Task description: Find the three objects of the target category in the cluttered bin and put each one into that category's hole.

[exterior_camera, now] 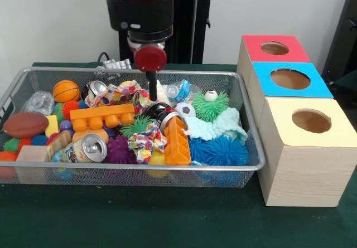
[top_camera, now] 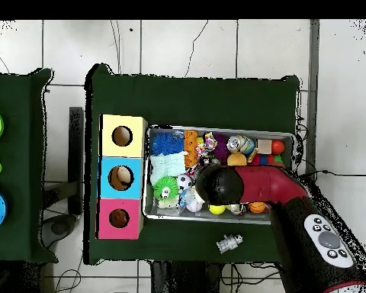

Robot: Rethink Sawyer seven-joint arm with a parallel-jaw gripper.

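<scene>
The wire mesh bin (exterior_camera: 245, 126) sits on the green table, full of mixed toys; it also shows in the overhead view (top_camera: 291, 137). My gripper (exterior_camera: 152, 95) hangs low over the bin's middle at the far side, just above a patterned cloth (exterior_camera: 117, 96) and a black can (exterior_camera: 158, 111). In the overhead view the arm's head (top_camera: 219, 185) hides it. A rounded yellow thing (exterior_camera: 158, 160) lies at the near wall under another patterned cloth; another yellow thing (exterior_camera: 127, 84) peeks out at the far side. I cannot tell whether either is a toy animal. No duckling's beak shows.
Three wooden boxes with holes stand beside the bin: red (exterior_camera: 274, 48), blue (exterior_camera: 290, 78), yellow (exterior_camera: 311, 121). In the bin lie orange blocks (exterior_camera: 103, 116), spiky balls (exterior_camera: 218, 150), a soda can (exterior_camera: 89, 147), a football (exterior_camera: 25, 124) and a basketball (exterior_camera: 66, 91). A small white thing (top_camera: 229, 243) lies outside the bin.
</scene>
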